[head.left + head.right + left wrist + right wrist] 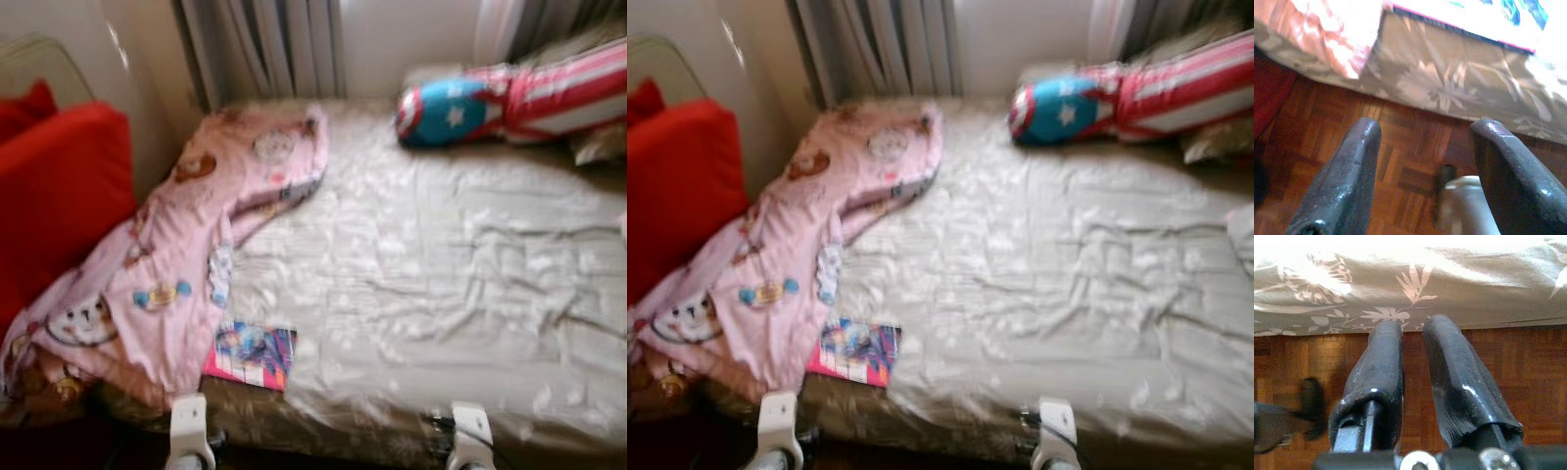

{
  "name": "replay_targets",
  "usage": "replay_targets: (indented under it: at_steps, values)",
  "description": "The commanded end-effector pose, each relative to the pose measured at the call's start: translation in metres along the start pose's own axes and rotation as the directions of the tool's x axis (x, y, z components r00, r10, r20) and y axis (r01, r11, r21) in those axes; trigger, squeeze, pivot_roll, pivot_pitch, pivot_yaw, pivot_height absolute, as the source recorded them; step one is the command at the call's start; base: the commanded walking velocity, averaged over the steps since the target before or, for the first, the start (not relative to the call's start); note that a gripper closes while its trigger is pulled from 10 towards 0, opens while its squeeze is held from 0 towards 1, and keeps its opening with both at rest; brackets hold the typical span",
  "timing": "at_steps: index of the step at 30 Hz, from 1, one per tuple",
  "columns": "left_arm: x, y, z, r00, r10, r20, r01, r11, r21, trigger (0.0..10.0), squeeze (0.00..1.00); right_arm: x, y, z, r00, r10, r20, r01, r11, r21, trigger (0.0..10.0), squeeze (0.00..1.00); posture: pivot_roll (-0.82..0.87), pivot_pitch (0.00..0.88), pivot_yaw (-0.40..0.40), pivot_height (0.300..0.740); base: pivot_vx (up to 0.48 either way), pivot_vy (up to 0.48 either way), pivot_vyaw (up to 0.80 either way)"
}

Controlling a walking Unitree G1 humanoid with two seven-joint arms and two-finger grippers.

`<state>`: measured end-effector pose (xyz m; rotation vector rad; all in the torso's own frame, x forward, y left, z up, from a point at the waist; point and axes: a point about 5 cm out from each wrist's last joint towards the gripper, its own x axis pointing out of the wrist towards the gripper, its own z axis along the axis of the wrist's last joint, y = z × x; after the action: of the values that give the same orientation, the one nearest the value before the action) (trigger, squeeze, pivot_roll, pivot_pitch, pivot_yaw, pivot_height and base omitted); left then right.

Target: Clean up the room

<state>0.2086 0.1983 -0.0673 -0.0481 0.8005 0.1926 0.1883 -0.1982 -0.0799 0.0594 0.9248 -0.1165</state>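
Observation:
A crumpled pink cartoon-print blanket (186, 255) lies along the left side of the bed, whose grey sheet (441, 264) is wrinkled. A colourful book (250, 354) rests at the bed's front left edge, partly under the blanket's hem. A red, white and blue star pillow (509, 98) sits at the back right. Both arms hang low in front of the bed, left wrist (188, 431) and right wrist (470, 436). My left gripper (1425, 129) is open over the floor below the book's edge (1464, 14). My right gripper (1411, 328) is shut and holds nothing, pointing at the bed's skirt.
A big red cushion (59, 196) stands against the wall left of the bed. Grey curtains (265, 49) hang behind the bed. Dark wooden parquet floor (1400, 147) runs under the leaf-patterned bed skirt (1400, 284). The picture is blurred.

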Motion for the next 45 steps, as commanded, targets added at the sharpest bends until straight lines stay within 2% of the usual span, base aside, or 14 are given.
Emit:
replay_targets:
  at_steps: [1,19,40,45]
  values:
    - [-0.0011,0.0093,-0.0037,1.000,0.027,-0.012,-0.027,1.000,0.002,10.0,0.00,0.0007,0.0098,0.0002,1.000,0.026,0.002,-0.026,1.000,0.001,10.0,0.00,-0.07,0.001,0.026,0.740,0.000,0.480,0.00]
    - [-0.0019,0.0096,-0.0063,0.999,0.033,-0.015,-0.033,0.999,0.000,10.0,0.00,0.0002,0.0096,-0.0020,0.999,0.032,-0.002,-0.032,0.999,-0.012,10.0,0.00,-0.07,0.000,0.026,0.740,0.000,0.448,0.00]
    - [-0.0011,0.0091,-0.0022,1.000,0.022,0.003,-0.022,1.000,-0.017,10.0,0.00,0.0009,0.0106,0.0011,0.999,0.035,0.004,-0.034,0.999,-0.008,10.0,0.00,-0.06,0.010,0.024,0.740,0.000,0.000,0.00]
    - [-0.0010,0.0092,-0.0022,1.000,0.021,0.003,-0.021,1.000,-0.016,10.0,0.00,0.0009,0.0110,0.0015,0.999,0.041,0.005,-0.041,0.999,-0.019,10.0,0.00,-0.06,0.013,0.025,0.740,0.317,0.000,0.00]
